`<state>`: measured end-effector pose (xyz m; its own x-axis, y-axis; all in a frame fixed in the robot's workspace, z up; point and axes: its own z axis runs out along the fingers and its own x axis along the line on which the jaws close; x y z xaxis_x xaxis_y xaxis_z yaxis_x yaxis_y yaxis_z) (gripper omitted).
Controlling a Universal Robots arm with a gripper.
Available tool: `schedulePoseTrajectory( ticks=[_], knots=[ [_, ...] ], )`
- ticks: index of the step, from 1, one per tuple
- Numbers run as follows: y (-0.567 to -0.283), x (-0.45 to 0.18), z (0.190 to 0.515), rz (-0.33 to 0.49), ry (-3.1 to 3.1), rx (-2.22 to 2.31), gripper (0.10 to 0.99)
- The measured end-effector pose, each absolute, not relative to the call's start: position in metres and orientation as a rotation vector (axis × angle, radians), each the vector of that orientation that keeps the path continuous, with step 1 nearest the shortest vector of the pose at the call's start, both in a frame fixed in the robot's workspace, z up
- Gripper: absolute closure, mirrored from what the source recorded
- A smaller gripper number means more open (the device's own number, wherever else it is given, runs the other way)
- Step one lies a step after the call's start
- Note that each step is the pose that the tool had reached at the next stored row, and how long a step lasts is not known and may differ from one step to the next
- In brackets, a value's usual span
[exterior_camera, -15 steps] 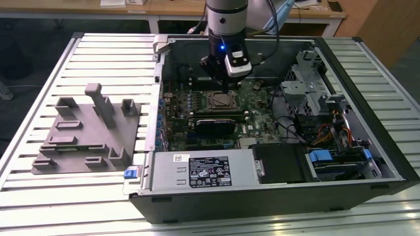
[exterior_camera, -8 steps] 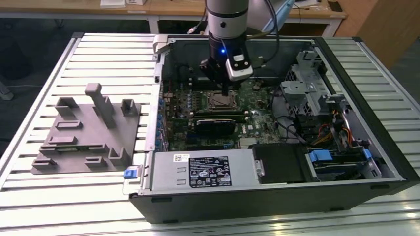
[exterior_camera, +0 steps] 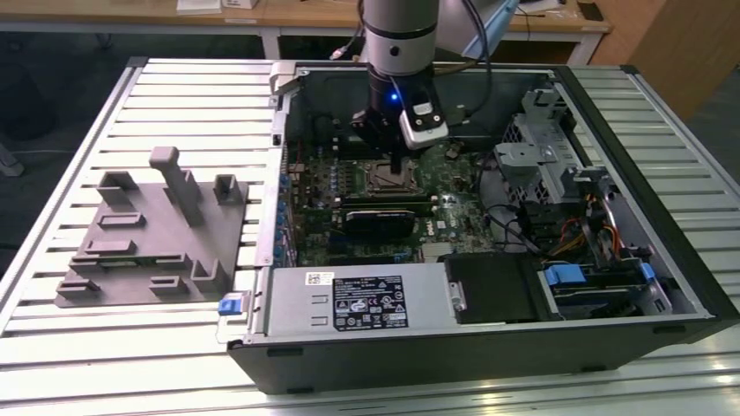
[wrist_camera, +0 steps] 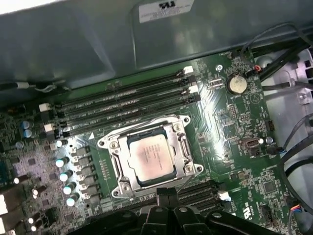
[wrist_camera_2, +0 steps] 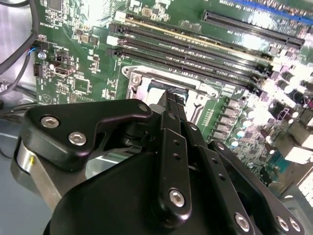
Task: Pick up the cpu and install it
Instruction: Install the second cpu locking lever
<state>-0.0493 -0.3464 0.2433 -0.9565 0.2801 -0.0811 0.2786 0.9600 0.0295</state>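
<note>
The claw hangs at upper centre of the exterior view, inside the open computer case, directly above the socket area of the motherboard. In the second wrist view its black fingers lie pressed together, tips meeting with no gap and nothing between them. The tips sit just over the near edge of the socket frame; I cannot tell whether they touch it.

The cpu lies flat inside that metal frame, at centre of the first wrist view, its silvery top facing up. Faint print crosses its top but cannot be read. In the second wrist view only a sliver of the socket shows past the fingertips.

Contents of the case: the green motherboard with rows of black memory slots on the far side of the socket from the claw, a round coin battery at upper right of the first wrist view, a power supply box with a white-and-black label at lower centre of the exterior view, and bundled cables at right. The label print is illegible.

A grey fixture block stands on the slatted metal surface at the exterior view's left, well apart from the case.
</note>
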Motion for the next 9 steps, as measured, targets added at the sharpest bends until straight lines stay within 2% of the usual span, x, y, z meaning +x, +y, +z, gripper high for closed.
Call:
schedulePoseTrajectory(
  ticks=[9],
  knots=[
    [-0.3574, -0.0527, 0.2383, 0.029, 3.032, 0.393, 0.98]
  ],
)
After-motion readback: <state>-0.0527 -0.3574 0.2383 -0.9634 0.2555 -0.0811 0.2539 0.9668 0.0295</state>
